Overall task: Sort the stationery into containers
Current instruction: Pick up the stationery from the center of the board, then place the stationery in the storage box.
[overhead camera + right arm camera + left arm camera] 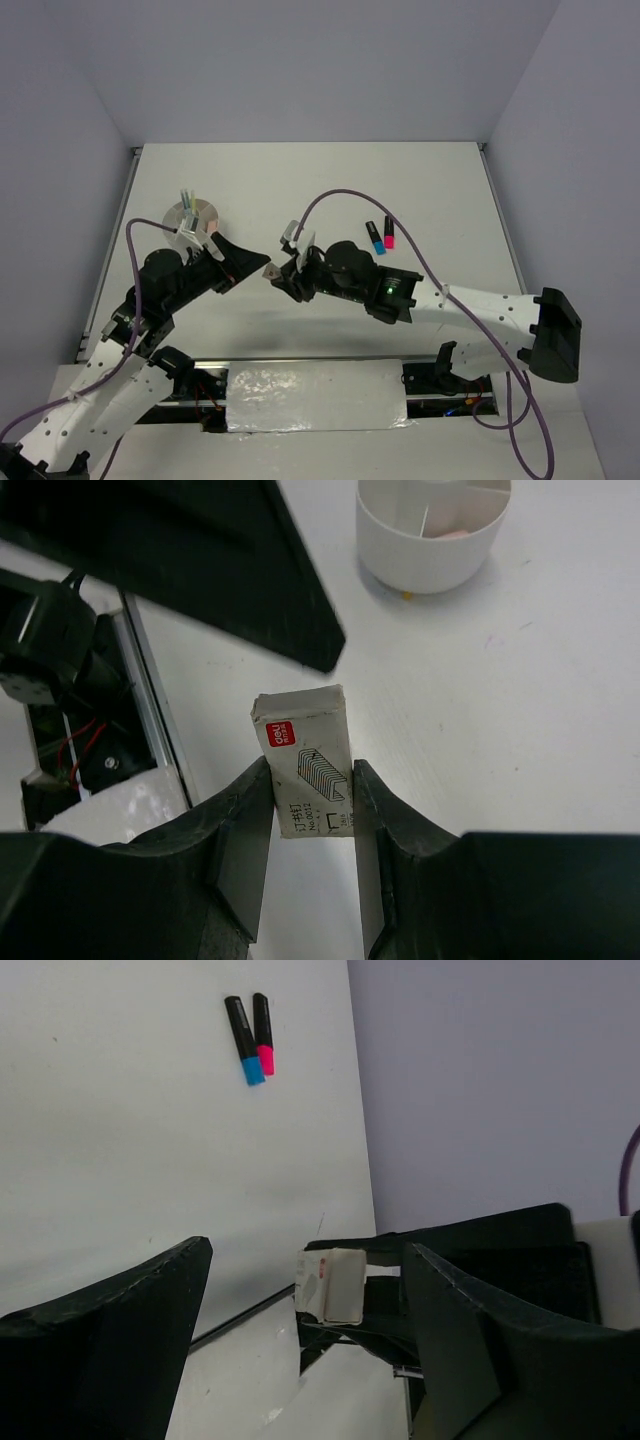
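My right gripper is shut on a small white staples box with a red label and holds it above the table; the pair shows in the top view. My left gripper is open and points at the box. In the left wrist view the box sits between and beyond my wide-apart fingers, not touching them. The round white tub with dividers stands at the left with several pens upright in it. A blue highlighter and a pink highlighter lie side by side on the table to the right.
In the right wrist view the tub stands beyond the box and something pink lies in one compartment. The two highlighters also show in the left wrist view, blue and pink. A foil-wrapped pad lies between the arm bases.
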Controlling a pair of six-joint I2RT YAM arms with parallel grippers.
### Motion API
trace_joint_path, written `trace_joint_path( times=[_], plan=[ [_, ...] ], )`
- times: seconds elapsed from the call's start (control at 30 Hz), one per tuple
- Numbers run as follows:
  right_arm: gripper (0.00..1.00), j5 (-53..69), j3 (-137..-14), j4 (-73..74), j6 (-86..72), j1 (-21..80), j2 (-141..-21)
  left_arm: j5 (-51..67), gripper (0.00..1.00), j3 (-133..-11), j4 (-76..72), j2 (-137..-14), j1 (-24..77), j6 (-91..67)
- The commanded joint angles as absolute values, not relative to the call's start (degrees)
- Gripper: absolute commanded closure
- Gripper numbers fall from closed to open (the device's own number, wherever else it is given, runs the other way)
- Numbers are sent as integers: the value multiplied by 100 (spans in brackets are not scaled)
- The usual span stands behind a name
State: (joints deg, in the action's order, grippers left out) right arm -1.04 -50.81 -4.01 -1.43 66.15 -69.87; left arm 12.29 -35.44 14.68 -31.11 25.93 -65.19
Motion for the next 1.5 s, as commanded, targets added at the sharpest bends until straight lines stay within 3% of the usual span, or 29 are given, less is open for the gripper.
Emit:
trace_joint_path(
  times=[0.0,0.17,0.27,0.3,0.37,0.53,0.6,0.63,0.8,0.83,0.97,1.13,1.17,1.23,1.47],
  plan=[
    [85,-413,-5747,-185,-141,6653,-7277,1354,12,-3428,1038,-3251,2777,-6609],
    [84,-448,-6152,113,-114,6671,-7602,1248,21,-3366,941,-3366,2927,-6548],
    [84,-431,-6249,211,-79,6688,-7682,1204,38,-3384,905,-3410,2936,-6487],
    [84,-448,-6275,237,-62,6706,-7708,1178,52,-3410,914,-3436,2944,-6434],
    [84,-483,-6275,298,-62,6715,-7725,1143,62,-3480,984,-3506,2944,-6364],
    [80,-449,-6258,325,-62,6724,-7787,994,100,-3647,1116,-3638,2971,-6004],
    [59,-308,-6110,176,-62,6706,-7726,784,100,-3849,1379,-3735,2997,-5776],
    [1,-282,-6013,28,-88,6697,-7673,678,100,-3937,1641,-3770,3006,-5687],
    [0,-1184,-5407,-141,-658,6391,-7199,-1253,100,-4938,3056,-4349,2997,-4696],
    [0,-1213,-5310,-80,-746,6285,-6972,-2136,100,-5279,3328,-4516,2971,-4572],
    [0,-1090,-4651,-88,-932,5811,-6242,-3655,100,-5923,4138,-5492,2498,-4246],
    [0,-914,-4386,236,-809,5608,-5600,-3604,98,-5994,3148,-6107,744,-3192],
    [0,-923,-4360,298,-774,5616,-5433,-3238,93,-5994,2964,-6187,503,-2869],
    [0,-897,-4316,430,-695,5599,-5274,-2806,93,-6047,2463,-6441,-154,-2594],
    [0,-756,-4078,720,-528,5546,-4729,-1584,91,-5810,889,-6820,-1001,-1618]
  ],
)
